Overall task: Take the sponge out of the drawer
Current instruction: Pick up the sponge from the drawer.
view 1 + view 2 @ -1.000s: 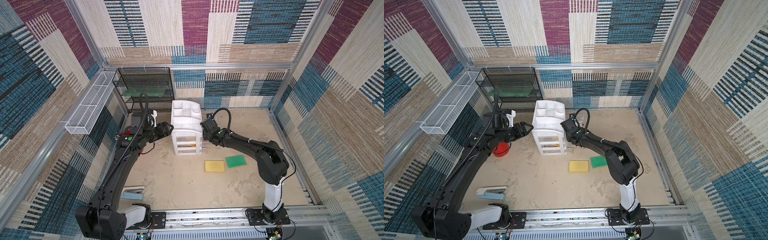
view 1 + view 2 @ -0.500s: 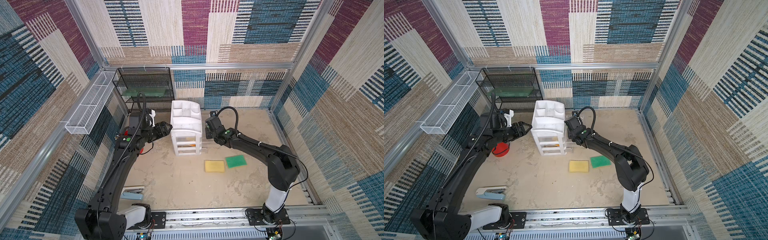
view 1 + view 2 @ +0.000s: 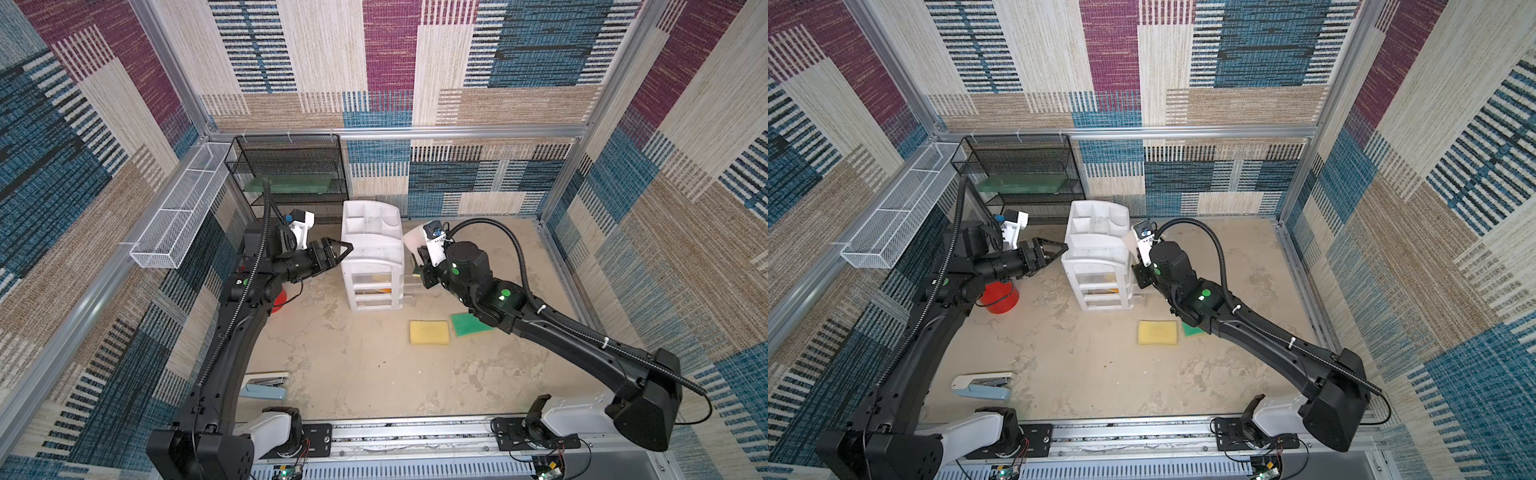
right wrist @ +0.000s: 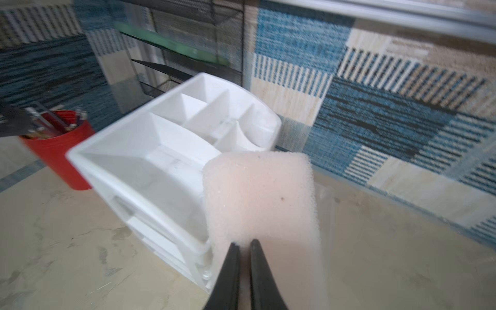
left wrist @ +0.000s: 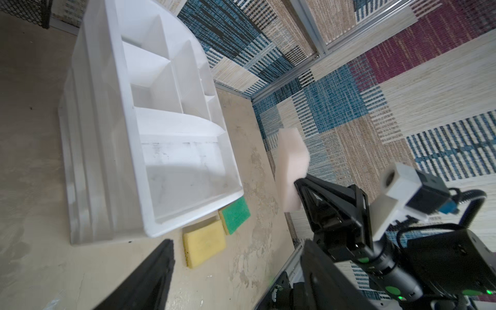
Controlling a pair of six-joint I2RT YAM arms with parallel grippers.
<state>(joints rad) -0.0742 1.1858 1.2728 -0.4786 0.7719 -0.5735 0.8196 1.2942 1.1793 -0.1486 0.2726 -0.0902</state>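
My right gripper (image 4: 243,243) is pinched tight on the lower edge of the pale sponge (image 4: 260,198). The sponge stands upright in the air, out of the drawers, just beside the right side of the drawer chest (image 3: 372,257) at about the height of its tray top. Both top views show it there, partly hidden behind the wrist camera.

My left gripper (image 3: 344,248) has its jaws spread with nothing between them. It points at the chest's upper left edge, and I cannot tell whether it touches.

The chest stands near the back of the table (image 3: 353,374), with its slotted side facing me and its clear drawers opening to the right. Something yellowish shows through the upper two slots.

In front of the chest a yellow sponge (image 3: 429,332) lies flat. A green sponge (image 3: 467,324) lies just beside it, partly under my right arm.

A red cup (image 3: 998,299) of pens sits beneath my left arm, and a blue and white stapler (image 3: 982,387) lies near that arm's base. A black mesh rack (image 3: 291,166) holding a green slab stands in the back left corner.

The only markings I can make out are green dots (image 3: 456,272) on the arms. Any print is too small to read.
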